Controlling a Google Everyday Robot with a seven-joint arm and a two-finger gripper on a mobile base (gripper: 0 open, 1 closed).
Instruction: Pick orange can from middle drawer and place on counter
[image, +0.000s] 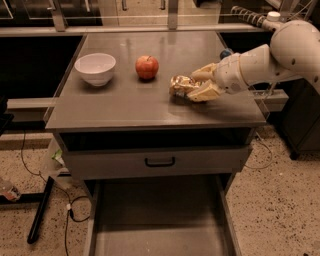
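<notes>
Robot's pale gripper (194, 86) opens around one crumpled golden-orange can (180, 85) on the smooth grey counter (125, 107), near one red apple (147, 67) and one white bowl (95, 68); speckled floor (272, 205) below.

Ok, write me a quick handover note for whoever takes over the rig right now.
Gripper: over the right side of the counter, opening around the orange can.
Orange can: out of the middle drawer, low at counter level, right of the apple; I can't tell whether it touches down.
Middle drawer: pulled open.
Done: pick and carry.
Left: set the can down if needed, finish releasing, withdraw.
</notes>
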